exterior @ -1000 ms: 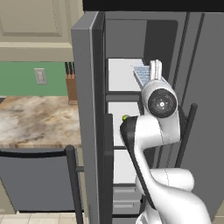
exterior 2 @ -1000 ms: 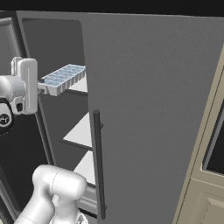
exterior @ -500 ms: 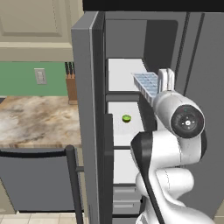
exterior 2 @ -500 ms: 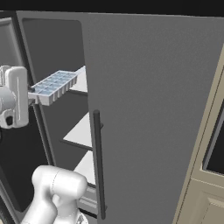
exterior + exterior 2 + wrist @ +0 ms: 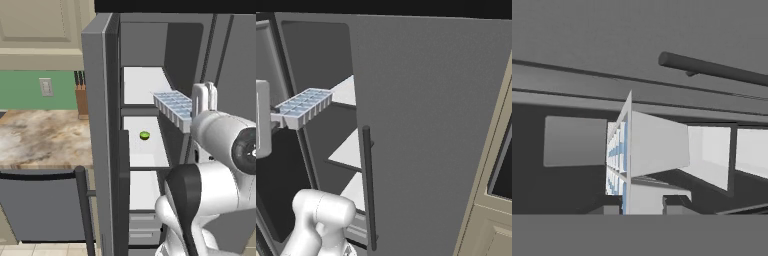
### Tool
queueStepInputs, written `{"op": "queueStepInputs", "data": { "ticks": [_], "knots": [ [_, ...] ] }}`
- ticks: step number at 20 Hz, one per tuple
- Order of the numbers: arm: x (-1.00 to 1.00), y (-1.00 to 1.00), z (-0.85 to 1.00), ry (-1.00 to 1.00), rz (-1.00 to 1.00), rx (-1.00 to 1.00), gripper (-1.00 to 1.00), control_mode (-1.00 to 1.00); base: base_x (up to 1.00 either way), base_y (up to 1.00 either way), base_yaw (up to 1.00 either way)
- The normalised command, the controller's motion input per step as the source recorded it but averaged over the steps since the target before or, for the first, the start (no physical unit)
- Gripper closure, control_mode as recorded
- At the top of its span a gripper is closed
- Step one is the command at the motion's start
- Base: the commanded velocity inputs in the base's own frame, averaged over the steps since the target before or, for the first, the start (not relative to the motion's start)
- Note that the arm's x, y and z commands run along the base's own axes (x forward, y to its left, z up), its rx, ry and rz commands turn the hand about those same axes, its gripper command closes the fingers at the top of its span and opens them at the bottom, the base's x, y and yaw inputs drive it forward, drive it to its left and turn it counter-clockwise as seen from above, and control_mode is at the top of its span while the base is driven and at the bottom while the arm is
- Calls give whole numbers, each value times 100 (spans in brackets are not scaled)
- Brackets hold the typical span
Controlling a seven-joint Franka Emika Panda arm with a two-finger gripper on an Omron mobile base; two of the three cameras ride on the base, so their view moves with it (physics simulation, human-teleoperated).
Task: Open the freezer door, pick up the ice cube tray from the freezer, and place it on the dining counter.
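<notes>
Risk lies in the grip: the jaws pinch only one end of the pale blue-white gridded ice cube tray (image 5: pixel 174 108), held level outside the grey freezer (image 5: pixel 145 150); swinging could clip the open freezer door (image 5: pixel 100 130).

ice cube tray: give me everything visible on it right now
The ice cube tray is a small, flat, pale blue-white rectangle, plastic by its look, with a grid of little square cells and a thin rim. It hangs in the air in front of the open freezer, off the white shelves, held at one short end by the pincer, the rest sticking out free. It looks roughly level in both base views; the hand view sees it edge-on between the fingertips. Nothing else touches it. Whether the cells hold ice cannot be told.
</notes>
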Motion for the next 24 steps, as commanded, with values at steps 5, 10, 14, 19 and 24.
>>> {"op": "queueStepInputs", "data": {
  "ticks": [5, 10, 14, 19, 24],
  "knots": [
    [-50, 0, 0, 0, 6, 0, 100, -100, 0, 0, 0],
    [-44, -1, 0, 0, 6, 0, 100, -100, 0, 0, 0],
    [-32, -6, 0, 0, 4, 0, 100, -100, 0, 0, 0],
    [-6, -12, 0, 0, 0, 0, 100, -100, 0, 0, 0],
    [-2, -17, 0, 0, 0, 0, 100, -100, 0, 0, 0]
  ]
}}
